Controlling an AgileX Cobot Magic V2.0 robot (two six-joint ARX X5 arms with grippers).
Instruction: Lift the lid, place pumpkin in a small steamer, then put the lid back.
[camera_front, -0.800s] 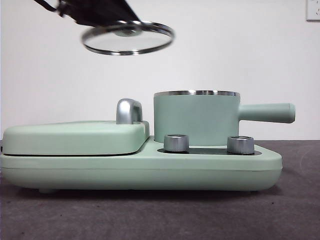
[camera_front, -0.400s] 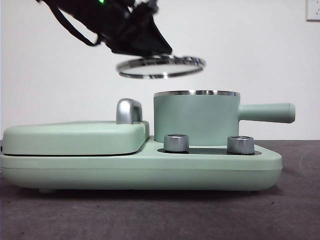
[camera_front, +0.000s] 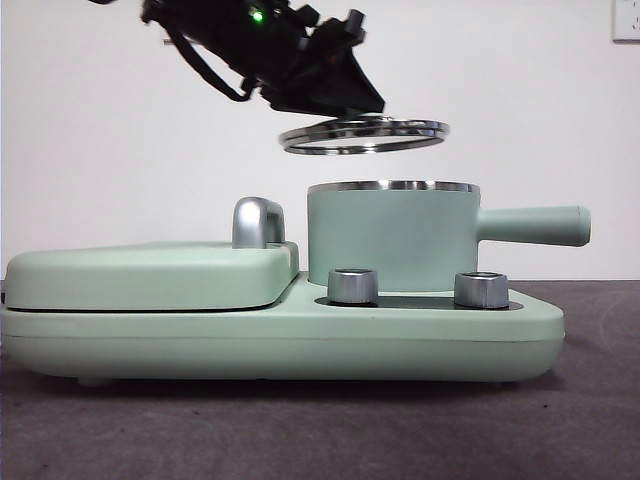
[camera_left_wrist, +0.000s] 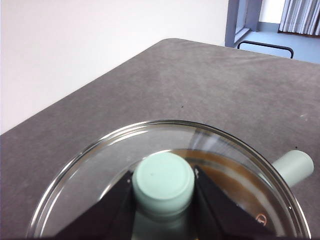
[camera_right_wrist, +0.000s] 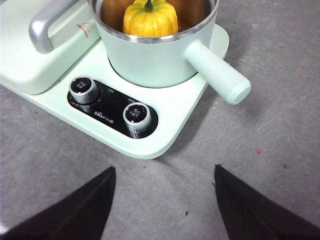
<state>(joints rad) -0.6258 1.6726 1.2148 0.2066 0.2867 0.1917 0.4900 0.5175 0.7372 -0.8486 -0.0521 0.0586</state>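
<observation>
Front view: round glass lid with steel rim (camera_front: 364, 134), carried by left hand (camera_front: 340, 100), to be centred over mint-green cylindrical steamer pot (camera_front: 392, 238) and levelled; left wrist view: mint-green knob (camera_left_wrist: 163, 183) clamped between jaws; right wrist view: ribbed yellow-orange pumpkin (camera_right_wrist: 150, 18) seated inside pot, right hand (camera_right_wrist: 162, 200) spread wide above grey table (camera_right_wrist: 260, 165).

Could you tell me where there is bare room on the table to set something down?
Bare grey table lies beyond the small steamer handle and in front of the control dials. The steamer is taken: pumpkin inside, left gripper holding the lid above.
</observation>
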